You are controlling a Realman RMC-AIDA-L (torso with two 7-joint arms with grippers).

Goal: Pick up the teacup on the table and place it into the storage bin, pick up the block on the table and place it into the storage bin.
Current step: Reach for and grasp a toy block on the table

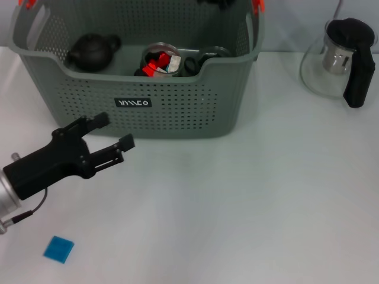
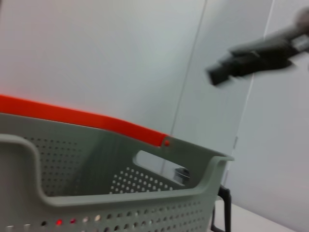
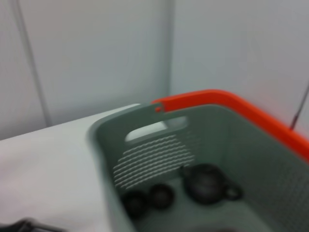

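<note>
The flat blue square block (image 1: 58, 248) lies on the white table (image 1: 249, 201) near the front left corner of the head view, well apart from everything else and untouched. Behind it, the large grey-green perforated plastic storage bin (image 1: 177, 112) stands at the back of the table, with orange handle clips (image 1: 258, 6) at its upper corners and a small black label with white lettering (image 1: 132, 102) on its front wall. Inside the bin sit a dark round teapot (image 1: 92, 50) toward its left side, a clear glass cup holding red pieces (image 1: 161, 61) near the middle, and a dark small teacup (image 1: 192, 64) just beside that cup. The right wrist view looks down into the bin and shows the teapot with two small dark cups beside it. The left gripper (image 1: 113, 135), black, hangs above the table just in front of the bin's left front wall, between the bin and the block; its two fingers are spread apart and have nothing between them. The right gripper (image 2: 227, 72) shows only as a blurred dark shape in the left wrist view, high above the bin; whether it is open cannot be told. A glass teapot with a black handle and lid (image 1: 340, 59) stands on the table to the right of the bin.
</note>
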